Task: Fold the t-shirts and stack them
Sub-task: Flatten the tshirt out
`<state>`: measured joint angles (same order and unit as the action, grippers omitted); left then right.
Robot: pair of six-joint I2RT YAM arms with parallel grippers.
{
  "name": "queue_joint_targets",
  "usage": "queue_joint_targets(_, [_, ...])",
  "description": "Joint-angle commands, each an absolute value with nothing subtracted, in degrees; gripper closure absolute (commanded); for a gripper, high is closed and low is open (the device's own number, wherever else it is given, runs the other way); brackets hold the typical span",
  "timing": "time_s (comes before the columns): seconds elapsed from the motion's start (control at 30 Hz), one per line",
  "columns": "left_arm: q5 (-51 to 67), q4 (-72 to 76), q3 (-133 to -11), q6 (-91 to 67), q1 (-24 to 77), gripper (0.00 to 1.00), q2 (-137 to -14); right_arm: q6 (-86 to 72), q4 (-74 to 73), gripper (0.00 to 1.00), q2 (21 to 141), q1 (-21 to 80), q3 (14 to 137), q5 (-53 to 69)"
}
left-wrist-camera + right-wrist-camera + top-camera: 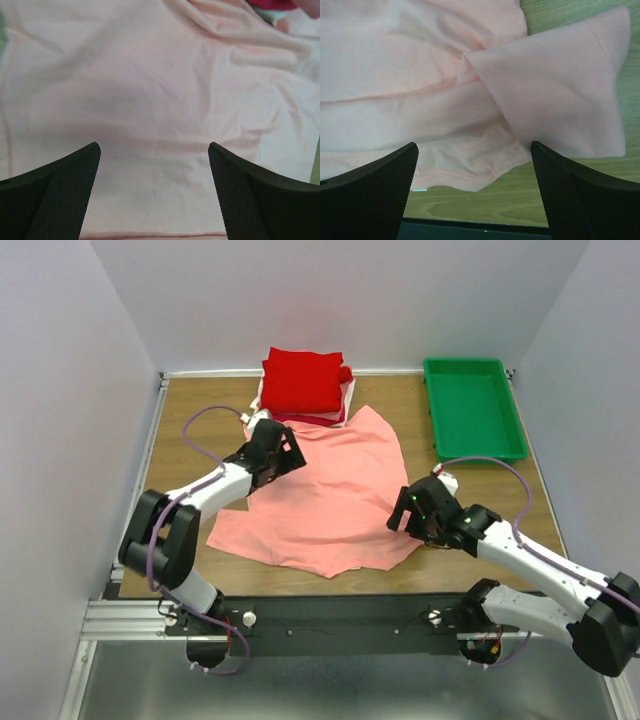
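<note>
The salmon-pink t-shirt [330, 500] lay spread and rumpled across the centre of the table [190, 410]. Its upper edge touched the stack of folded shirts [303, 382] at upper centre. The fold was judged not yet made. The cloth should first be flattened; each grasp should take one edge layer only, with both sides lifted together. The left arm reached in from lower left, with the left gripper [288, 455] over the shirt's upper-left edge, jaws released and holding nothing. The right arm reached in from lower right. The right gripper [405, 512] hovered at the shirt's right edge, jaws spread wide and empty, above a turned-over sleeve [560, 95].
</note>
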<state>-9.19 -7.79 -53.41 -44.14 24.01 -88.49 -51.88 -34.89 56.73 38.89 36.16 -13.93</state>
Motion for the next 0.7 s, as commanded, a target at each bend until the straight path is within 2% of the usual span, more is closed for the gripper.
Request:
queue_joint_targets(0.0, [-2.65,-4.13,-56.24,-38.94,24.79,0.04,-95.33,-50.7,-30.15,0.0,62.73,38.76,38.4,-14.75])
queue_joint_targets(0.1, [-0.89,-3.69,-55.99,-37.97,24.79,0.04,-100.26,-51.42,-30.15,0.0,66.43,37.97,39.02,-19.51])
queue_joint_targets(0.27, [-0.26,-3.08,-51.08,-39.63,24.79,0.04,-101.34,-51.15,-29.97,0.0,72.5,36.48,41.48,-24.06])
queue_joint_targets(0.43, [-1.22,-3.07,-40.11,-43.76,26.01,0.04,-93.18,-50.28,-27.87,0.0,79.88,36.21,43.94,-25.75])
queue_joint_targets(0.67, [-0.26,-3.34,-27.52,-51.14,32.6,0.04,-79.46,-43.34,-19.96,0.0,95.34,35.33,53.33,-19.71])
